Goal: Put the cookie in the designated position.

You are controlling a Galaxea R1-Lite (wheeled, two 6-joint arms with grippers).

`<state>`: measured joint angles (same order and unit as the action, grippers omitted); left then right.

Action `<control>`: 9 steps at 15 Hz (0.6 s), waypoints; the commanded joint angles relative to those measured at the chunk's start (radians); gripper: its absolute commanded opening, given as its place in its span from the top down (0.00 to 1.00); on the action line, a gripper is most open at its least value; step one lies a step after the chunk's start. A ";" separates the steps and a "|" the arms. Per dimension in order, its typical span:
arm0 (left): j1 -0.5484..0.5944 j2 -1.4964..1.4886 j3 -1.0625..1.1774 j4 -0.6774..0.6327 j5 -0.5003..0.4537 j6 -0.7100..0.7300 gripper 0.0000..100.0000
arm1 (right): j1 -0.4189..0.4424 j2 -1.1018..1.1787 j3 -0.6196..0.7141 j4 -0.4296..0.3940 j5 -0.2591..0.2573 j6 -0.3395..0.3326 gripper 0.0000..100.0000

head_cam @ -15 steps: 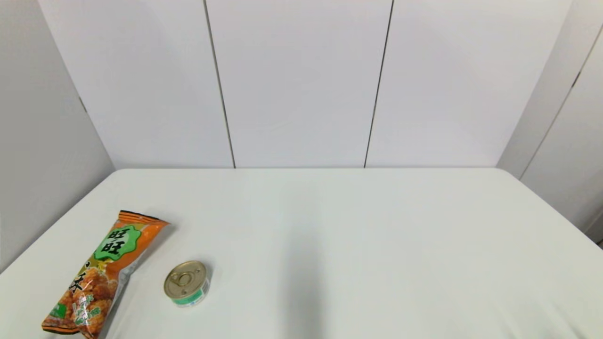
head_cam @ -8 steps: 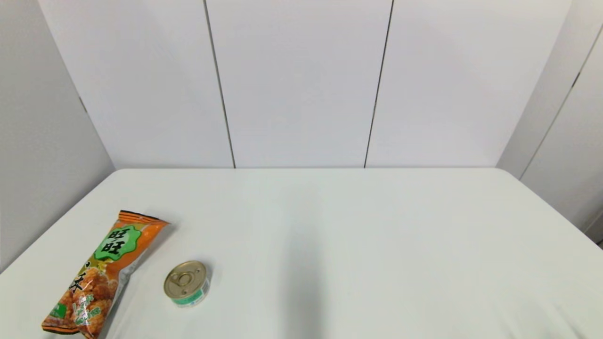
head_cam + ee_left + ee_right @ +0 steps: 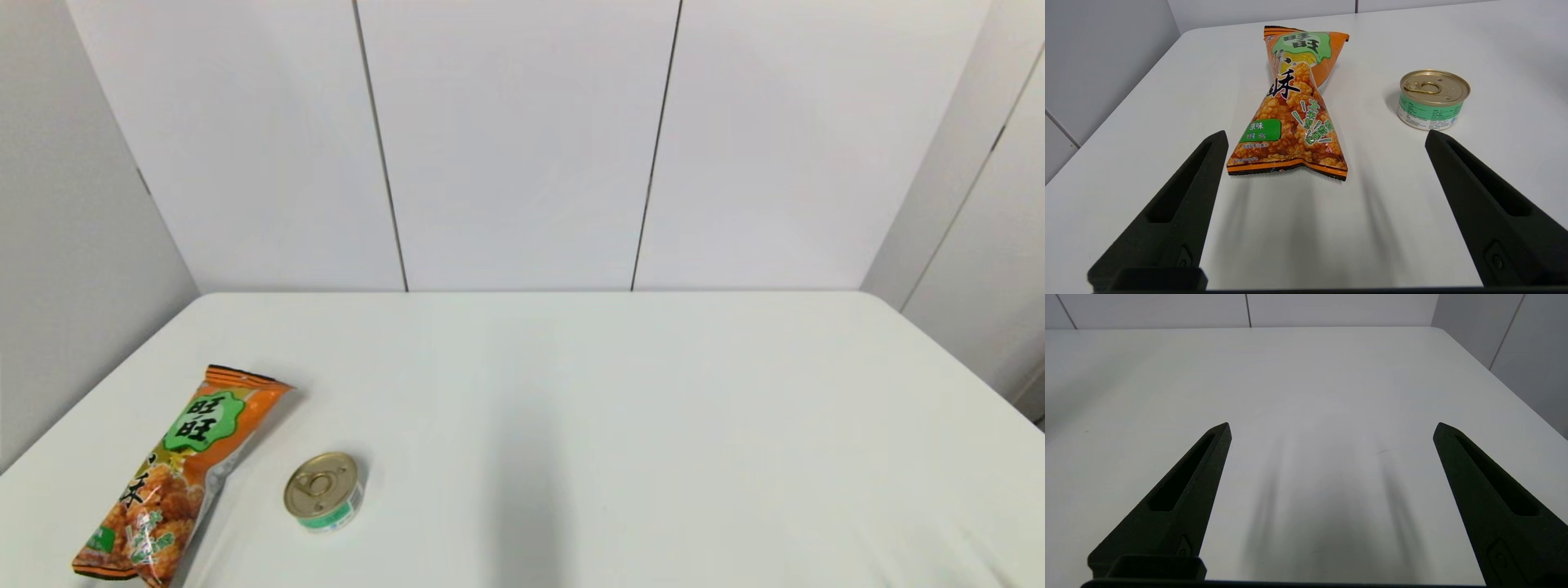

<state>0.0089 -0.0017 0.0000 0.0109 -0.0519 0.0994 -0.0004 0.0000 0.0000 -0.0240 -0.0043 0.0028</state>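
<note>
Orange plastic cookie packet (image 3: 1294, 106) lies beside a gold-lidded tin (image 3: 1432, 99); the spread left claw (image 3: 1325, 136), closing carelessly, might nudge the tin.

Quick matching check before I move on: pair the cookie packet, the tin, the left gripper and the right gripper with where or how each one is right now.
Things:
1. cookie packet
2. tin
3. left gripper
4. right gripper

States:
A. open, over bare table, nothing ahead of it
B. standing upright, gold pull-tab lid up
C. lying flat near the table's left edge
D. open, facing the packet from short of its near end

Pairs: 1-C, 2-B, 3-D, 4-A
</note>
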 commanded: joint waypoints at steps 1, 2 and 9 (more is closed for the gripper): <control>0.000 0.002 0.000 0.000 0.000 0.000 0.00 | -0.001 0.000 0.009 0.001 -0.003 -0.009 0.00; 0.000 0.002 0.000 0.000 0.000 0.000 0.00 | -0.001 0.000 0.009 -0.001 -0.002 0.000 0.00; 0.000 0.002 0.000 0.000 0.000 0.000 0.00 | 0.000 0.000 0.009 -0.001 -0.002 0.005 0.00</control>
